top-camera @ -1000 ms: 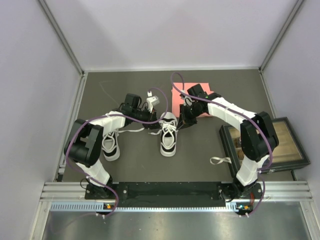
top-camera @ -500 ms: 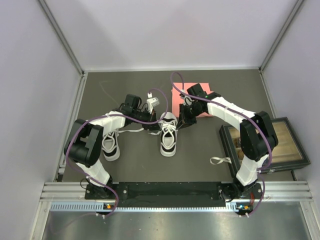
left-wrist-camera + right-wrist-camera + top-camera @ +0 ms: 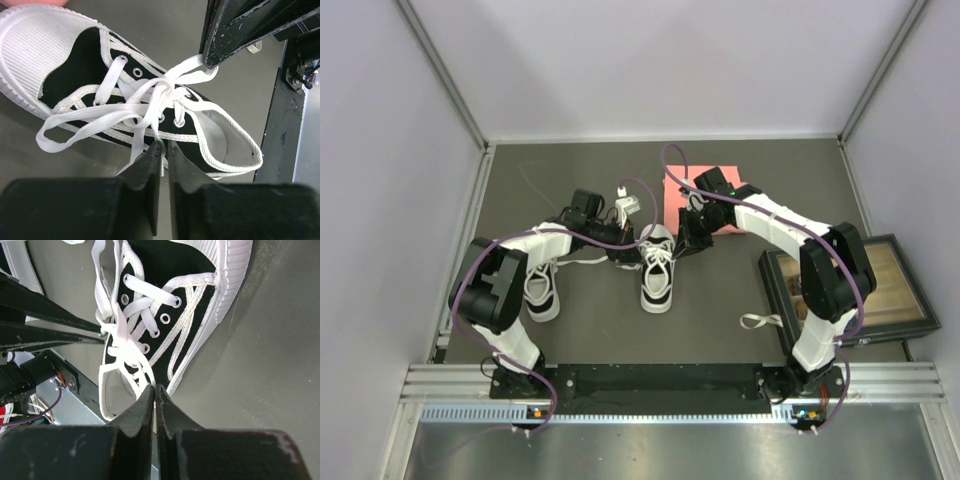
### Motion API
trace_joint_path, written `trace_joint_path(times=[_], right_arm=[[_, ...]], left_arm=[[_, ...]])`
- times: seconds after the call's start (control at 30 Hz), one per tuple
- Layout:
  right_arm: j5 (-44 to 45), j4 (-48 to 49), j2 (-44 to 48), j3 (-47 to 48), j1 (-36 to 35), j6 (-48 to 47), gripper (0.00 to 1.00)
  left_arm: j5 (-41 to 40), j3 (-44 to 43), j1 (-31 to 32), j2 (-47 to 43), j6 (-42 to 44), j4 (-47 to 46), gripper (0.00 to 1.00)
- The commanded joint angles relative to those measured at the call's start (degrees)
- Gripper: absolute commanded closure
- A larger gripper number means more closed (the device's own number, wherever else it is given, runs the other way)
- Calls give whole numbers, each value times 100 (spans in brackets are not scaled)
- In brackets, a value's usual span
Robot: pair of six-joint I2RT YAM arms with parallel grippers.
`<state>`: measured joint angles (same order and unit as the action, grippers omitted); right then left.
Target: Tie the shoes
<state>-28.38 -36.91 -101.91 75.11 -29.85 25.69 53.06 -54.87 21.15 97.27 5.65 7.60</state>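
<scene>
- The dark grey table (image 3: pixel 585 335) carries everything I can see from the top camera.
- Both arms bend inward over it, the left white-and-black arm (image 3: pixel 520 248) and the right white-and-black arm (image 3: pixel 780 225), and they meet at the middle shoe.
- A dark-framed tray with a wooden floor (image 3: pixel 895 280) lies at the right edge, beside the right arm's elbow.
- A flat pink square (image 3: pixel 680 205) lies beyond the shoe, partly under the right wrist.
- The centre white low-top sneaker with black side panels (image 3: pixel 657 285) sits mid-table between the claws, with its ribbed white toe cap towards the pink square.
- The second matching sneaker (image 3: pixel 542 292) stands to the left, partly hidden under the left arm.
- My left claw (image 3: pixel 161 147) is closed to a thin slit, pinching a strand of the long white lace (image 3: pixel 100 117) at the sneaker's side.
- My right claw (image 3: pixel 154 390) is fully closed. In the left wrist view its tips nip a loop of the same lace near the ankle opening.
- The lace is crossed loosely over the eyelets.
- A loose white strip (image 3: pixel 758 321) lies just beside the tray.
</scene>
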Motion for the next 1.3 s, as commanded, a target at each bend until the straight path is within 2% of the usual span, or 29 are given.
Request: trace_joint_path(times=[0.0, 0.07, 0.17, 0.3, 0.4, 0.53, 1.0, 1.27], right_arm=[[-45, 52, -48, 232, -12, -12, 98], [-53, 69, -57, 223, -4, -12, 98], [-45, 52, -57, 232, -12, -20, 98], [-62, 87, -66, 214, -13, -12, 98], [-71, 96, -66, 206, -13, -12, 98], [-54, 78, -57, 214, -13, -20, 98], [-18, 272, -57, 241, -12, 85, 98], [-141, 289, -101, 311, -12, 103, 95]], left_arm=[[240, -199, 30, 107, 24, -48, 91], [196, -217, 39, 116, 24, -39, 97], [-14, -208, 39, 81, 42, 23, 99], [-252, -199, 39, 64, 77, 84, 86], [-340, -226, 47, 99, -2, 40, 84], [-287, -261, 47, 64, 50, 110, 100], [-402, 11, -181, -753, 832, 1077, 100], [-489, 56, -190, -842, 1149, 1385, 100]])
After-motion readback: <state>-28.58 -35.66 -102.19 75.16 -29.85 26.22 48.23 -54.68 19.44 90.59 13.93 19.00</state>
